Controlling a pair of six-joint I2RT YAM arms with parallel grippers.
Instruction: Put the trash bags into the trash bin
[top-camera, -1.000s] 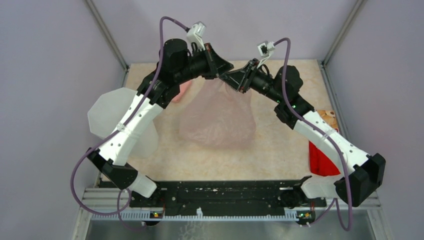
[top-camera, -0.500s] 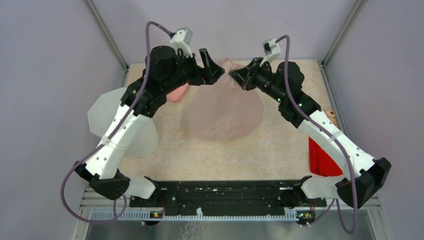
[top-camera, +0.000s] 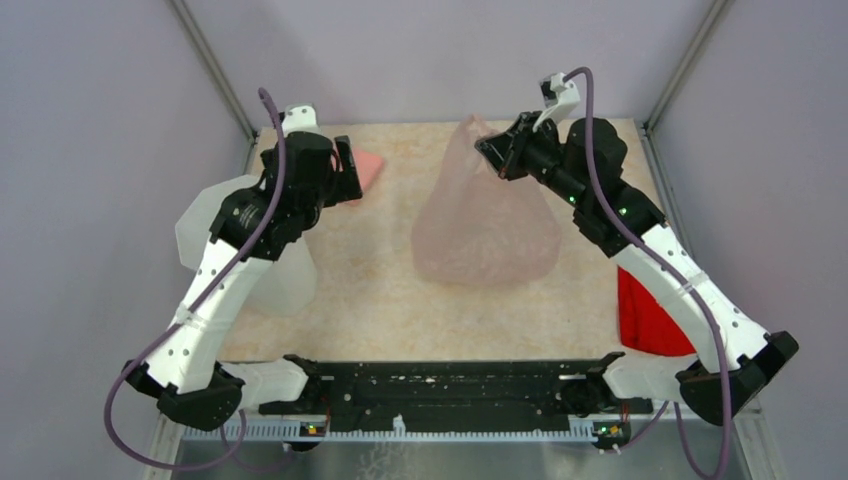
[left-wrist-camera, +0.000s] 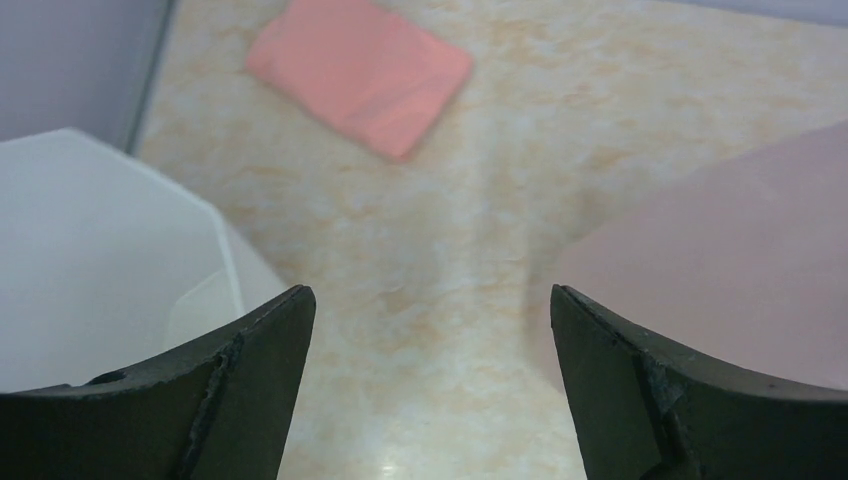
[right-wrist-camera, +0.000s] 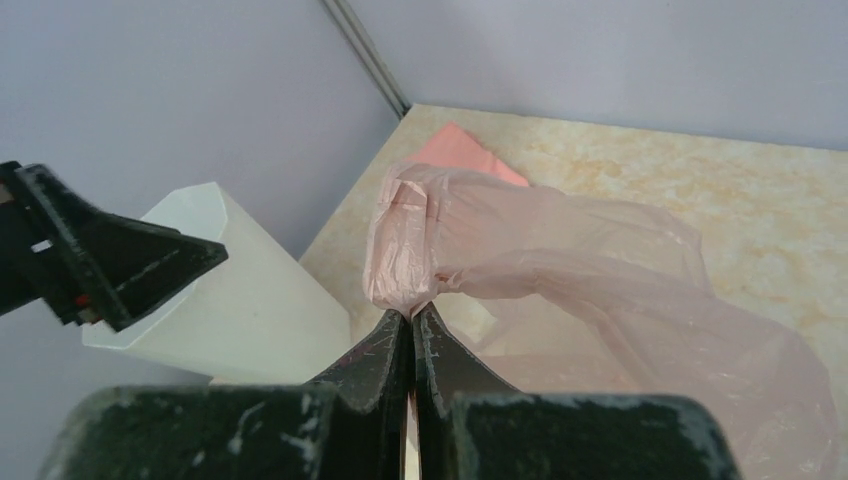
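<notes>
Pale pink translucent film bag (top-camera: 487, 230) now hangs from our right fingers (right-wrist-camera: 375, 365) alone, clamped on its neck, far centre of the tabletop (top-camera: 380, 320). Our left fingers (left-wrist-camera: 250, 360) have let go, gaping empty, near the white faceted plastic bin (top-camera: 205, 225) at left, where it must go.

All 3 views are lit brightly and evenly from above. Soft shadows are cast on the table (top-camera: 380, 300). The left wrist view is slightly blurred.
</notes>
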